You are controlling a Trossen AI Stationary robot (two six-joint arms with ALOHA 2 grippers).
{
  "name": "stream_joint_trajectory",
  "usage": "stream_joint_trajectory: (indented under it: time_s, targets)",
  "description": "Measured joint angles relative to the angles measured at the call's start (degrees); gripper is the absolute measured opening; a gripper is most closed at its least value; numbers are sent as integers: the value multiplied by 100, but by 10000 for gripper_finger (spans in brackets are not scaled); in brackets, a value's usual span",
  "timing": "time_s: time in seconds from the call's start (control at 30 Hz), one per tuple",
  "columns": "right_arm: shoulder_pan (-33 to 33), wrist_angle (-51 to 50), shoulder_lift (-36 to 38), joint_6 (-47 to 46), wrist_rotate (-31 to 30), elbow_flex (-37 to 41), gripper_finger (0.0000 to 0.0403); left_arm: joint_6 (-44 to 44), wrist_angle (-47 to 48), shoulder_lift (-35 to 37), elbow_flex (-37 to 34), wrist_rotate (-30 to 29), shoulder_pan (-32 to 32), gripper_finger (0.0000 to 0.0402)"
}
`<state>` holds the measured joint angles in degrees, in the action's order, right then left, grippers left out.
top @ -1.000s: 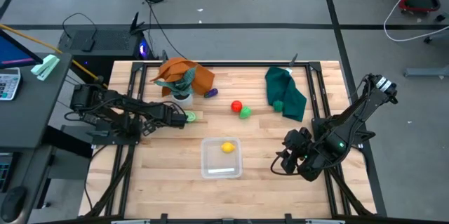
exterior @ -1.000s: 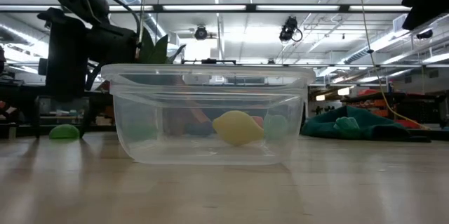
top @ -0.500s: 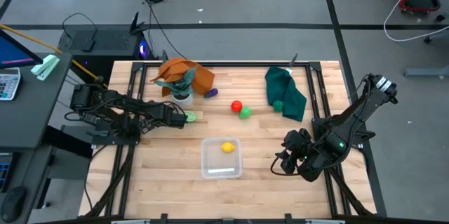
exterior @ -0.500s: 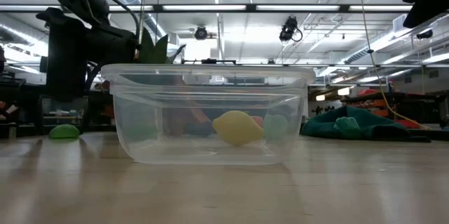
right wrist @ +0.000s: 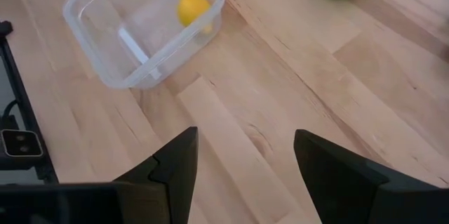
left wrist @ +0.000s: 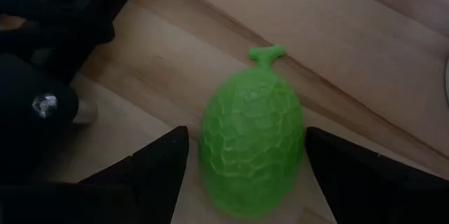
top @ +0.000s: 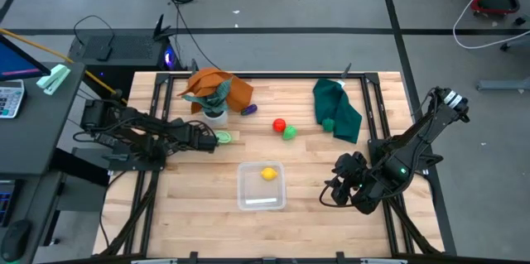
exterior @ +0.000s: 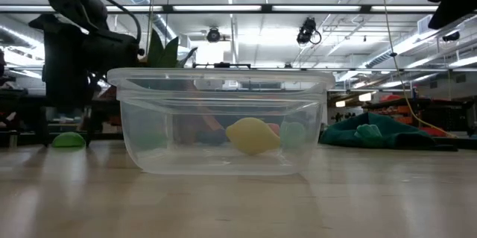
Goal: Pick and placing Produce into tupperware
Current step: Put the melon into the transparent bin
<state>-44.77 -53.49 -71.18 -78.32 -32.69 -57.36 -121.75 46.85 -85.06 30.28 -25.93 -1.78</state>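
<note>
Between the spread fingers of the left claw (left wrist: 242, 175) lies a green toy melon (left wrist: 251, 140) on the desk (top: 199, 189), apparently light, hard, slippery; grip its widest middle.

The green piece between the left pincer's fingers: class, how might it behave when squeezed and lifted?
The green piece looks rounded, so it may roll if nudged. Its netted skin probably helps grip. Being small, seemingly plastic, it is likely light. The left pincer straddles it, open.
</note>
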Motion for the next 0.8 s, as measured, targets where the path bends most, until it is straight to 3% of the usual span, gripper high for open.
stream_joint_trajectory:
  time_s: [0.33, 0.8]
  targets:
    - [0, 46, 0, 0, -2, 0, 199, 113, -37, -17, -11, -103, 78, 292]
    - [0, 46, 0, 0, -4, 2, 199, 149, -12, -31, 39, -120, 112, 230]
